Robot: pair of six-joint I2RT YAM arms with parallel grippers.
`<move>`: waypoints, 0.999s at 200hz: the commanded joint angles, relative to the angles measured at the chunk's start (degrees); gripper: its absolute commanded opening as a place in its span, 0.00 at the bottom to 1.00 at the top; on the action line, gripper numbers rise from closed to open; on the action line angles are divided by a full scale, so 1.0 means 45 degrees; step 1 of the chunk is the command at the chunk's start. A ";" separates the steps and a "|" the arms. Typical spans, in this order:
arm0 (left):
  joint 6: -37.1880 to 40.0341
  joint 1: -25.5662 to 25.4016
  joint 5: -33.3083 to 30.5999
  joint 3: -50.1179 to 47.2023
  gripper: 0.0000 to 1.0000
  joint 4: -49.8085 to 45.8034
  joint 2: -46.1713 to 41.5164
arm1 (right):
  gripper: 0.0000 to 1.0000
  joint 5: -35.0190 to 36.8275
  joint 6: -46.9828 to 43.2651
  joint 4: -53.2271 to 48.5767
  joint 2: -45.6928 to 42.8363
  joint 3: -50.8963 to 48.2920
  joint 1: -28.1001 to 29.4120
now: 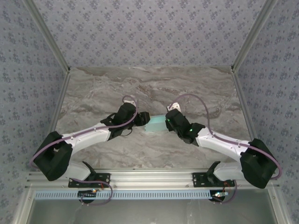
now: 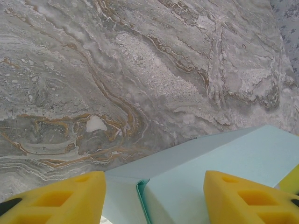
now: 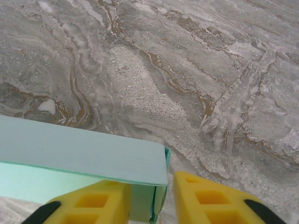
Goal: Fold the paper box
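Note:
The paper box (image 1: 155, 124) is a small pale turquoise rectangular box lying on the marble table between the two grippers. My left gripper (image 1: 144, 117) stands at its left end. In the left wrist view the box (image 2: 219, 163) runs under that gripper (image 2: 154, 200), whose yellow fingers (image 2: 56, 198) are spread wide on either side of a folded seam, touching nothing. My right gripper (image 1: 167, 122) is at the box's right end. In the right wrist view its jaws (image 3: 153, 203) are narrowed astride the end wall of the box (image 3: 84, 149), one finger (image 3: 93, 203) under the top panel, with a small gap to the outer finger.
The marble tabletop (image 1: 149, 88) stretches free behind the box. Metal frame rails (image 1: 60, 102) and patterned walls bound it left, right and back. The arm bases sit on the near rail (image 1: 149, 177).

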 commanded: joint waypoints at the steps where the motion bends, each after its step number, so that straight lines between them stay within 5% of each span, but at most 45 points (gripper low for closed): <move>1: 0.0533 -0.0212 -0.0240 -0.0157 0.57 -0.1964 0.0576 | 0.37 -0.0260 -0.0230 -0.0864 -0.0499 0.0675 -0.0087; 79: 0.0548 -0.0328 -0.0364 -0.0118 0.57 -0.2047 0.0615 | 0.56 -0.1504 -0.0586 -0.2360 -0.1454 0.1963 -0.0617; 200: 0.0646 -0.0400 -0.0527 0.0028 0.57 -0.2086 0.0546 | 0.57 -0.7204 0.0015 -0.2209 0.0653 0.2741 -0.4510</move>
